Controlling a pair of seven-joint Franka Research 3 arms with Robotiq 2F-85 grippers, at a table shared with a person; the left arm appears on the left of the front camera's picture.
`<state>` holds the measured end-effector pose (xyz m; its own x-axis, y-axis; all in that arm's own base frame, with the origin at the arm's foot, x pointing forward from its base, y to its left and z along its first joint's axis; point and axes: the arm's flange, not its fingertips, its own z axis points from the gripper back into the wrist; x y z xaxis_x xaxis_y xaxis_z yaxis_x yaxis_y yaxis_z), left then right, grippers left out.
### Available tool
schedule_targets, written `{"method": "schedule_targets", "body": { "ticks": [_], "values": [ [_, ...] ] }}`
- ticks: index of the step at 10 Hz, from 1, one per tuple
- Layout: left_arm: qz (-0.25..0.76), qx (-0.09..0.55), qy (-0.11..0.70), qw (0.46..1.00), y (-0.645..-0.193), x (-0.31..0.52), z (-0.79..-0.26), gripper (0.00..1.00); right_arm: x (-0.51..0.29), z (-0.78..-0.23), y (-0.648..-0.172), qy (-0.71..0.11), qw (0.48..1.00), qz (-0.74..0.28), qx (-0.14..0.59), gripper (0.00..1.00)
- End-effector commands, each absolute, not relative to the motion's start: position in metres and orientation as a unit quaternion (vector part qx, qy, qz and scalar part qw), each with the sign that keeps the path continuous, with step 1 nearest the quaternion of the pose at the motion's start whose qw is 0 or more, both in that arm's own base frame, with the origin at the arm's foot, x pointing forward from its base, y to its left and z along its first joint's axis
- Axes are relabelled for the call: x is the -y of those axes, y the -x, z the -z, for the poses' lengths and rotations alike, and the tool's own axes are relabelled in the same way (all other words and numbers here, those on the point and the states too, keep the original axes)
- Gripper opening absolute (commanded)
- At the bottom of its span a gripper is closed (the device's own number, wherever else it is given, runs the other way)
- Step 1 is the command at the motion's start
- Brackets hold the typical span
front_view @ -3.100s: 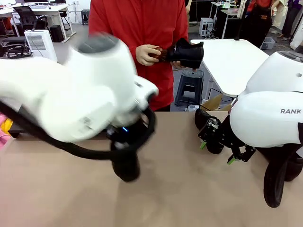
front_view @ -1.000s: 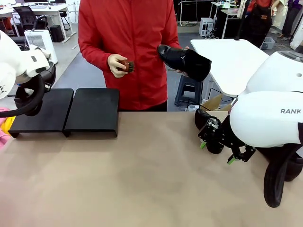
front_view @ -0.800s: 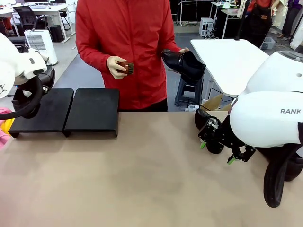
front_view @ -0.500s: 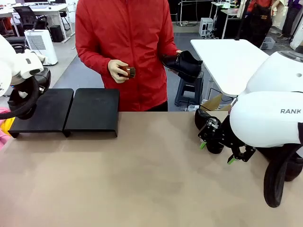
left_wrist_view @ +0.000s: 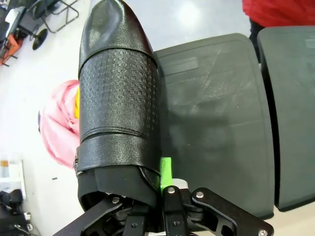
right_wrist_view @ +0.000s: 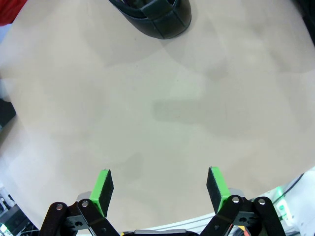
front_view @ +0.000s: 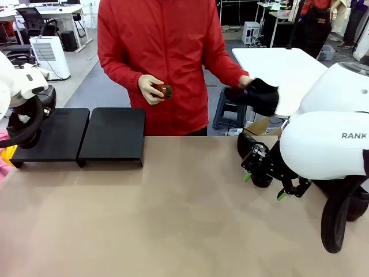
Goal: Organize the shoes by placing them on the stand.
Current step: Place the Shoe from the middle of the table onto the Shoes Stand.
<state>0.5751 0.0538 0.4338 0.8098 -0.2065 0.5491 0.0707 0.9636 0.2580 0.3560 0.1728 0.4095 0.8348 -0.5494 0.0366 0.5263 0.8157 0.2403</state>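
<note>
In the left wrist view my left gripper (left_wrist_view: 155,183) is shut on the heel collar of a black shoe (left_wrist_view: 118,98), which hangs toe-away over the left end of the matte-black stand (left_wrist_view: 216,123). In the front view the stand (front_view: 112,135) sits at the table's far left, both sections bare, with my left arm (front_view: 23,81) beside it. My right gripper (front_view: 265,178) stands open over the table, nothing between its fingers (right_wrist_view: 104,189). Another shoe (front_view: 249,147) lies just behind it, also seen as a shoe (right_wrist_view: 152,14). The person holds a third shoe (front_view: 262,95) in one hand.
The person's other hand holds a small brown brush (front_view: 165,90). A pink and yellow bundle (left_wrist_view: 59,128) lies on the floor beyond the stand's left end. The brown table (front_view: 173,219) stretches bare between the arms. A white table (front_view: 282,69) stands behind.
The person has swung the held shoe to the right and lower, and shifted slightly right. My left arm has moved far to the left with its shoe. My right arm is still.
</note>
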Motion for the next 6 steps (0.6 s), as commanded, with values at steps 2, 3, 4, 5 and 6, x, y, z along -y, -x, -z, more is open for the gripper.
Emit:
{"method": "schedule_targets", "body": {
  "ticks": [2,3,4,5,6],
  "values": [
    [0.058,0.333,-0.135,0.931,-0.578,-0.053,-0.427,0.00,-0.172,-0.410,-0.357,-0.115,0.954,0.273,0.056,1.00],
    [0.055,0.332,-0.133,0.932,-0.578,-0.052,-0.422,0.00,-0.172,-0.410,-0.357,-0.115,0.954,0.273,0.056,1.00],
    [0.056,0.330,-0.133,0.933,-0.579,-0.051,-0.418,0.00,-0.172,-0.410,-0.357,-0.115,0.954,0.273,0.056,1.00],
    [0.051,0.328,-0.133,0.934,-0.578,-0.050,-0.417,0.00,-0.172,-0.410,-0.357,-0.115,0.954,0.273,0.056,1.00],
    [0.041,0.328,-0.130,0.935,-0.578,-0.051,-0.416,0.00,-0.172,-0.410,-0.357,-0.115,0.954,0.273,0.056,1.00]
  ]
}}
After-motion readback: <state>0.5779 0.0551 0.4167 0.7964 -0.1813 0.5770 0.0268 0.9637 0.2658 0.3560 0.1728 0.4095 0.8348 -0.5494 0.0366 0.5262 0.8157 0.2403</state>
